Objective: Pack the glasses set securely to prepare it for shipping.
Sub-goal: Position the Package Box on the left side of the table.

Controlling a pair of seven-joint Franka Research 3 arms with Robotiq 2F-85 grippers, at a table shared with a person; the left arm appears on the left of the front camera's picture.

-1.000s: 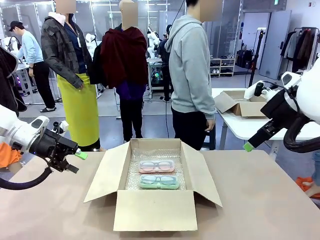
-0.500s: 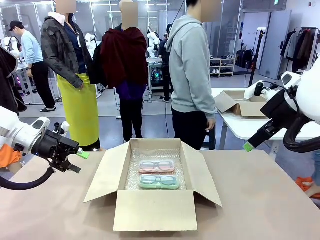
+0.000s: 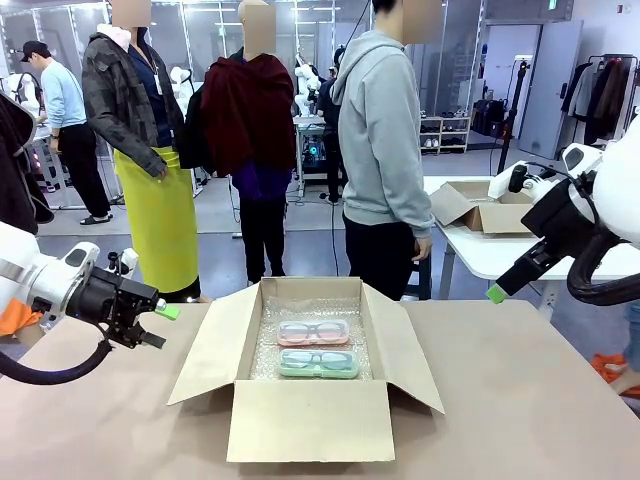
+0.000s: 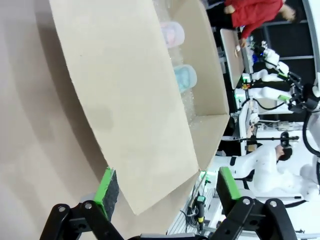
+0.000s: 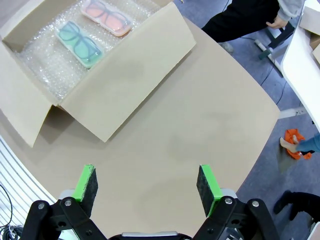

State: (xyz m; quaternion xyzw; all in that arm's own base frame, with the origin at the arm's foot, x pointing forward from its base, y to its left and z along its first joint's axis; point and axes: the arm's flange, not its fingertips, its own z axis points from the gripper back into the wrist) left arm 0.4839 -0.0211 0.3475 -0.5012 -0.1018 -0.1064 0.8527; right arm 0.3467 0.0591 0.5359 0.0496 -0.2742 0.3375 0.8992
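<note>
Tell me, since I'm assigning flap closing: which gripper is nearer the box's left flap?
Left. The left gripper hangs open just beside the left flap; the right gripper is raised beyond the box's opposite side.

two glasses cases (image 3: 315,347) in box (image 3: 305,420), on table (image 3: 530,400)

One open brown cardboard box (image 3: 305,420) stands on the bench (image 3: 520,400). Inside the box lie two oblong glasses cases: one pale pink case (image 3: 314,332) and one mint green case (image 3: 319,364). One bubble-wrap sheet (image 3: 300,312) lines the box floor.
</note>
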